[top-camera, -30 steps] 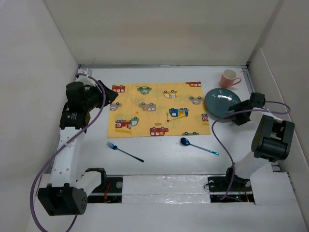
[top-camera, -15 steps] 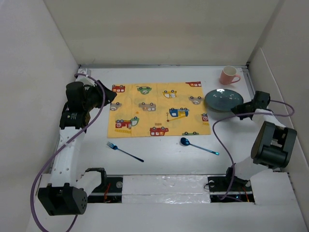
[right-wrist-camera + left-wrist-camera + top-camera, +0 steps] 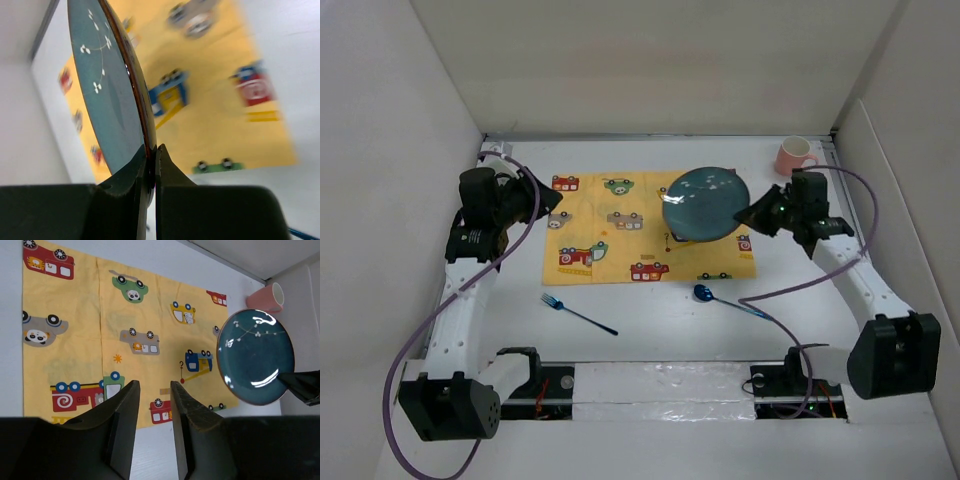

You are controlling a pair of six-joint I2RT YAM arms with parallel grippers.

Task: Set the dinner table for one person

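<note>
One thin pinch is all we have: our right gripper [image 3: 760, 212] clamps the teal plate [image 3: 705, 204] by its rim, aloft over the placemat [image 3: 610, 255] on the dinner table [image 3: 650, 315]; it may slip and drop. Our left gripper [image 3: 545, 208] hangs parted, empty.

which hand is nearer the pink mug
Right. The right hand, gripping the teal plate by its rim, sits close to the pink mug, on its near-left side. The left hand hovers at the placemat's left edge, well away from the mug.
</note>
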